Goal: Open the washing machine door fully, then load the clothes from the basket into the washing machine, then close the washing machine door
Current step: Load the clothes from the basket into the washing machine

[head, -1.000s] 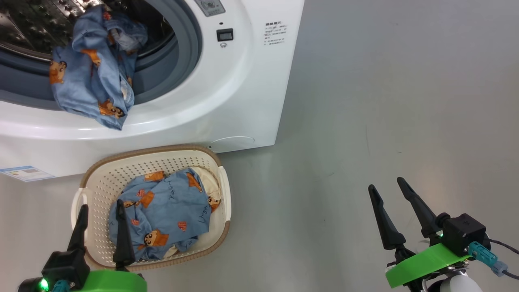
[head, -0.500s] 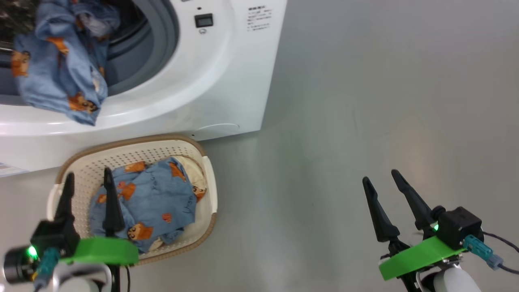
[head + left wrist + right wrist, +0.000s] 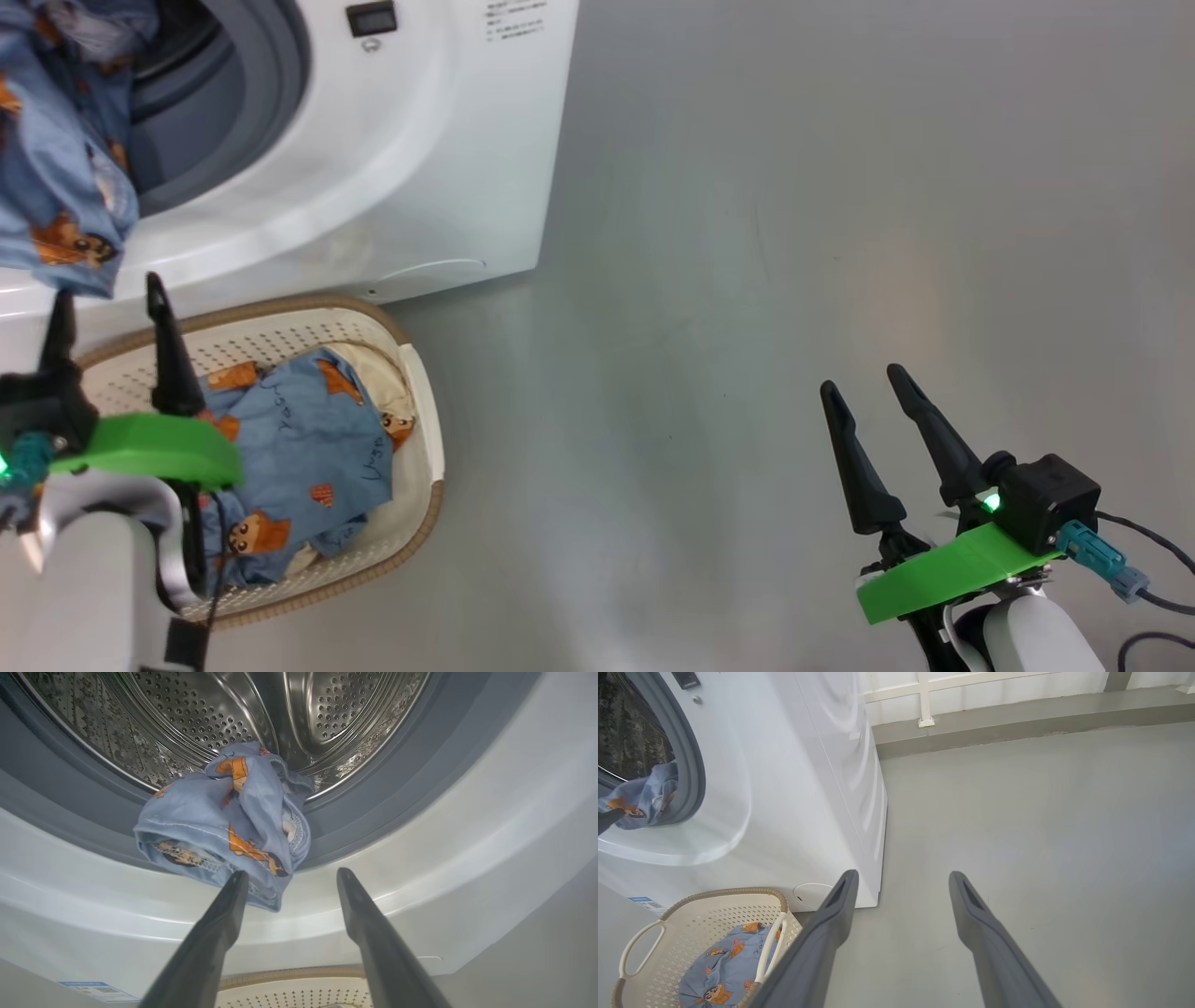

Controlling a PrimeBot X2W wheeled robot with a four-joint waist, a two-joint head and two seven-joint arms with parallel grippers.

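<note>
Clothes (image 3: 308, 448) lie in two places. One light blue bear-print garment (image 3: 224, 821) hangs over the lower lip of the washing machine (image 3: 373, 168) opening. Part of it lies inside against the perforated steel drum (image 3: 224, 714), and part droops out across the grey door seal (image 3: 420, 765) onto the white front. A second bear-print garment is bunched in the basket (image 3: 425, 411), with a bit of cream-white cloth (image 3: 378, 369) showing at its 1 o'clock edge. In the head view the machine takes up the 10 to 11 o'clock corner. The basket sits on the grey floor (image 3: 794, 233) just in front of it, at about 8 o'clock. Left gripper (image 3: 108, 289) is at 9 o'clock in that view, over the basket's far rim, its two dark fingers spread wide with nothing between them. In the left wrist view those fingers point up at the hanging garment. One fingertip overlaps the cloth's lower edge there, but whether it touches cannot be told. Right gripper (image 3: 861, 379) hangs at 4 o'clock in the head view over bare floor, well apart from basket and machine, its jaws likewise wide and empty. A small blue label (image 3: 98, 991) sits low on the machine's front, at 7 o'clock in the left wrist view.
</note>
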